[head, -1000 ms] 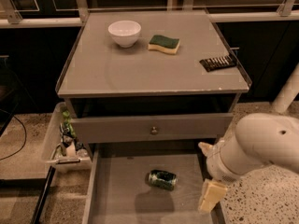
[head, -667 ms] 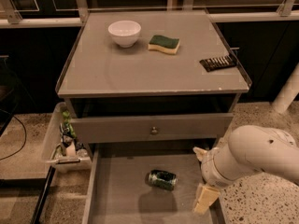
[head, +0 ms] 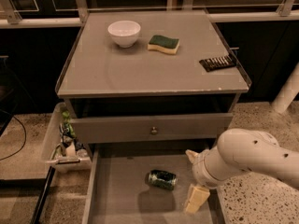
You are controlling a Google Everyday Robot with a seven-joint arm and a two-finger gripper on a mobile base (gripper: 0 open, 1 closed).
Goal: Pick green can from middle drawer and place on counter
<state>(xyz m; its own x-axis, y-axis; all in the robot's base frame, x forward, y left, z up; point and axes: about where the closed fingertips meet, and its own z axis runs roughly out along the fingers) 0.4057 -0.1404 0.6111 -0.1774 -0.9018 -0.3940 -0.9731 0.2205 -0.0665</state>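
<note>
A wide, shallow grey middle drawer (head: 117,197) stands pulled open below the smooth grey counter (head: 140,71). A small dark green metal can (head: 162,179) lies on its side on the drawer floor, near the middle. Just to its right hovers the white arm's two-finger gripper (head: 193,177), fingers spread and apart from the can. The can looks light, thin-walled and likely to roll; grip across its round body.

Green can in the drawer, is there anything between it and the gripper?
Nothing visible. The open gripper is in the drawer just right of the can, which lies on its side, with only bare drawer floor between them.
</note>
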